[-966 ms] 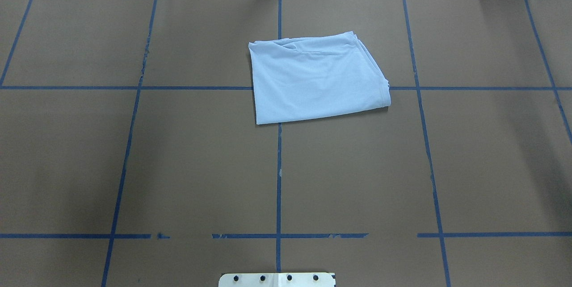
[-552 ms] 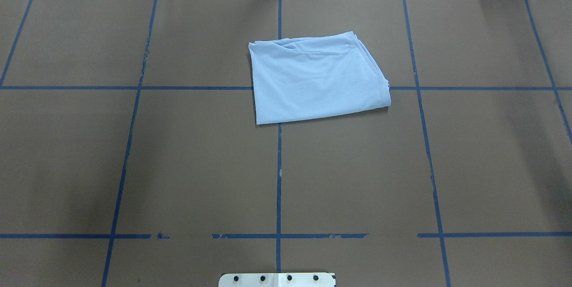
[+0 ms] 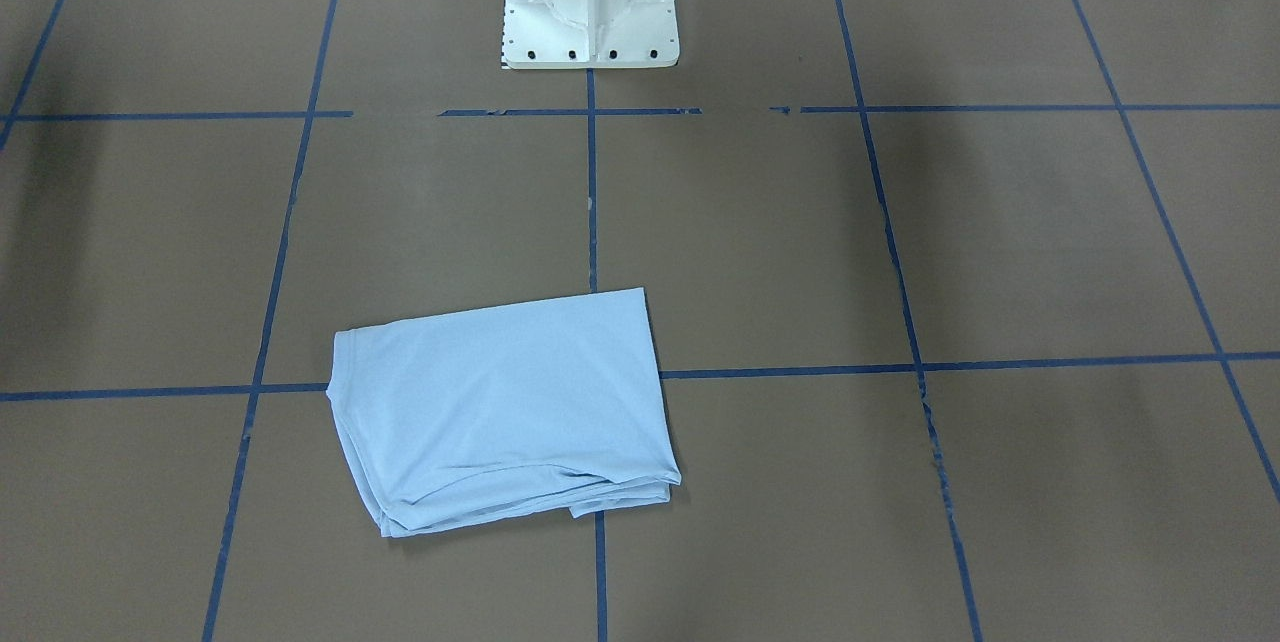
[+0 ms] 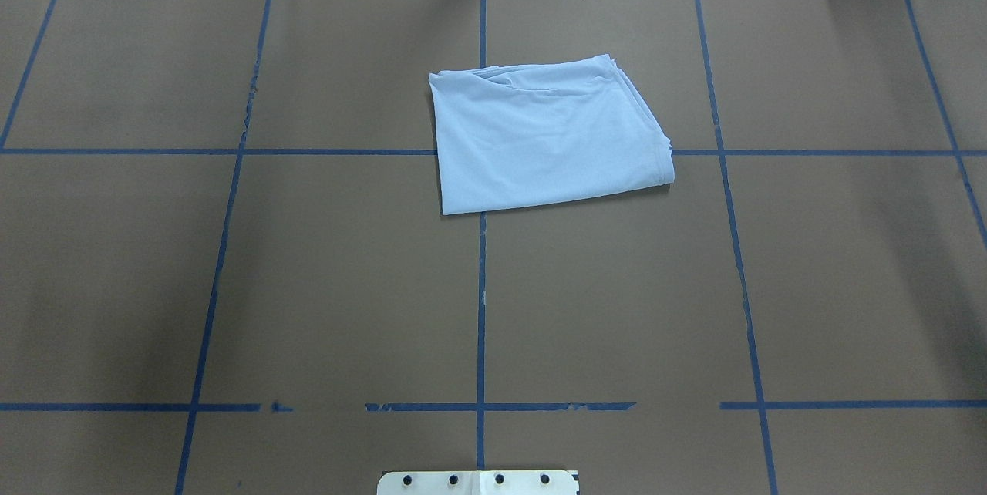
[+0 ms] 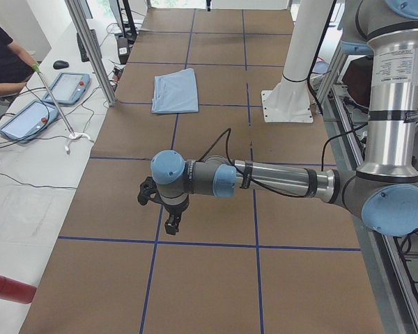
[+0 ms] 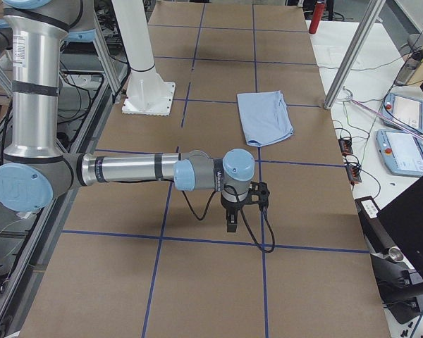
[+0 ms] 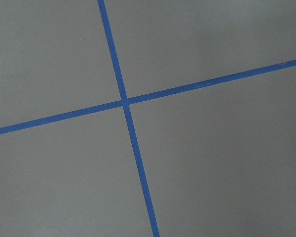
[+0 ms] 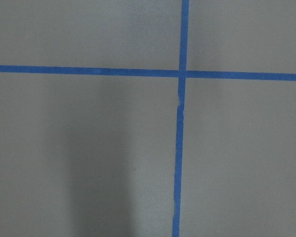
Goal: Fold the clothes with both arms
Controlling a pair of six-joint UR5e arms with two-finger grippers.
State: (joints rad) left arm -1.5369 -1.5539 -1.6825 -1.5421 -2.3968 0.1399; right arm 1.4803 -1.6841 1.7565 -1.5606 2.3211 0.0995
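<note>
Folding looks finished: the shirt (image 4: 544,136) lies as a compact layered rectangle near the far middle of the table (image 4: 308,287). Left gripper (image 5: 171,227) and right gripper (image 6: 230,224) hang well apart from it over tape lines (image 7: 123,102); finger state cannot be told.

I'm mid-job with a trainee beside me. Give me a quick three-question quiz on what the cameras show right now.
1. True or false: the T-shirt lies folded on the table, with the left gripper and right gripper both away from it.
2. Both wrist cameras show: A) the shirt; B) crossing blue tape lines on the table surface; C) a tablet.
3. Is the left gripper open or shut?
Key: 1 true. 2 B. 3 Cannot tell; it shows only in a side view.
</note>
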